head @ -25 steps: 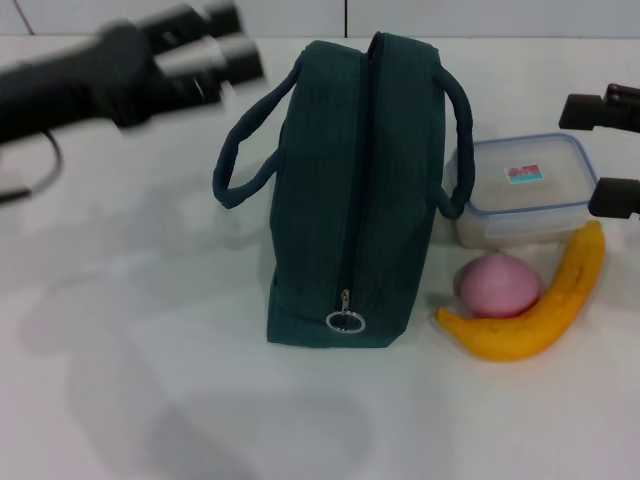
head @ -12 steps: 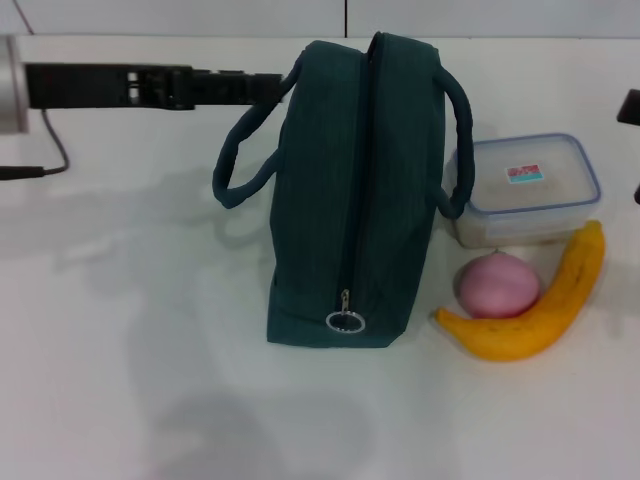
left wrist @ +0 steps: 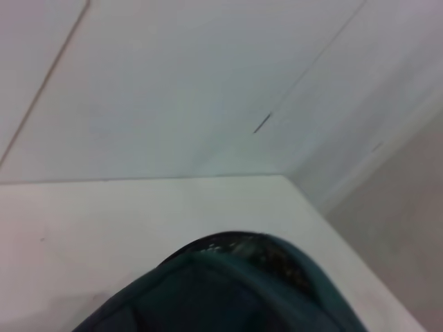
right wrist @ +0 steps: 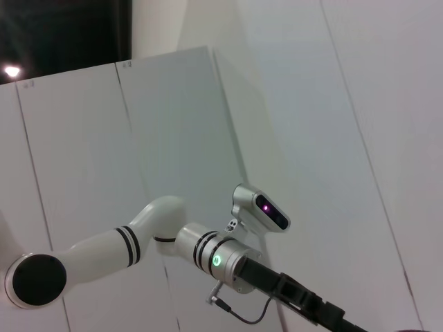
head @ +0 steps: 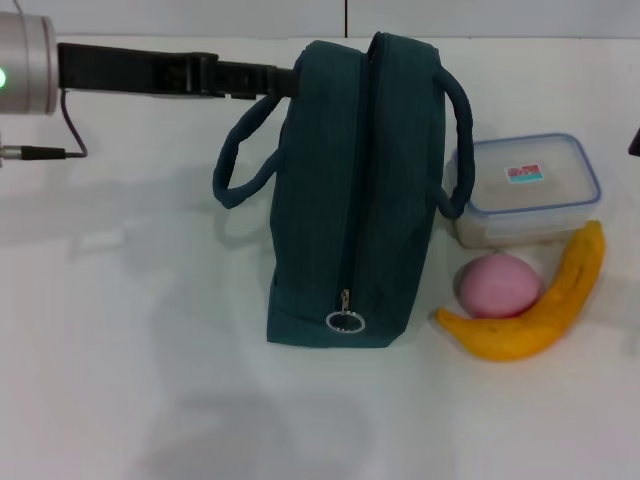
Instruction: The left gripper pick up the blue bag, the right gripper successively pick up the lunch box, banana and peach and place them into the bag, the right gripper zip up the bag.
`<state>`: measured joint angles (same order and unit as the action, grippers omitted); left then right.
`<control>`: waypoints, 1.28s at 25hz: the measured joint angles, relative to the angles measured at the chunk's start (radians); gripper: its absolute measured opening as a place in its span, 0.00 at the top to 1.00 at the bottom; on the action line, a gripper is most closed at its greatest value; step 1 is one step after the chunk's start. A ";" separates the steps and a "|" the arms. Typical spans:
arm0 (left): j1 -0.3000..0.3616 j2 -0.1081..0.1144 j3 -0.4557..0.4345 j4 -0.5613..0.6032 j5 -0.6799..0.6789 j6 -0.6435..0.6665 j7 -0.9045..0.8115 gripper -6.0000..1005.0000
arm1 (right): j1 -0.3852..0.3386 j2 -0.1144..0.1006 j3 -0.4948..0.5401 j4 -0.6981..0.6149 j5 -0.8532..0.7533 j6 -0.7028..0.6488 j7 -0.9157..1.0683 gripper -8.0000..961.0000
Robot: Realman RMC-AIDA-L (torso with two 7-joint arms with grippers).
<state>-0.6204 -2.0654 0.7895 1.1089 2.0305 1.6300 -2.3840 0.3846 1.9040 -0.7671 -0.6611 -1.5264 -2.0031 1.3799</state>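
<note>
Blue bag (head: 355, 190): stood upright near the middle of the table (head: 130, 350), its long axis running away from the robot, the zipper along the top closed and the silver ring pull (head: 345, 321) hung at the near end.
Banana (head: 535, 305): laid just right of the bag's near end, curled around the peach.
Peach (head: 498, 284): seen touching the banana's inner curve, close beside the bag.
Lunch box (head: 525, 187): set right of the bag, behind the fruit, against the right handle (head: 455, 140).
Left handle (head: 240, 150): looped out from the bag's left side.
Left gripper (head: 282, 82): reached in level from the left at the bag's far end, its tip met by the top of the left handle; finger state cannot be told.
Nearer arm: the left is judged placed for the handle.
Right gripper (head: 635, 143): only a sliver is seen at the right edge, beyond the lunch box; its state cannot be told.
</note>
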 joint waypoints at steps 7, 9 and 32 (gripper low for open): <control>-0.029 -0.002 0.056 -0.003 0.075 -0.001 -0.048 0.16 | -0.021 0.003 0.002 0.003 0.000 0.000 -0.009 0.09; -0.035 -0.003 0.069 -0.003 0.086 -0.001 -0.059 0.16 | -0.026 0.003 0.002 0.003 0.000 0.000 -0.013 0.09; -0.086 -0.016 0.136 -0.007 0.157 -0.024 -0.106 0.48 | -0.034 -0.003 0.004 0.054 0.000 0.019 -0.051 0.09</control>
<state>-0.7063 -2.0814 0.9255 1.1015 2.1880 1.6059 -2.4900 0.3508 1.9010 -0.7630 -0.6071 -1.5263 -1.9838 1.3291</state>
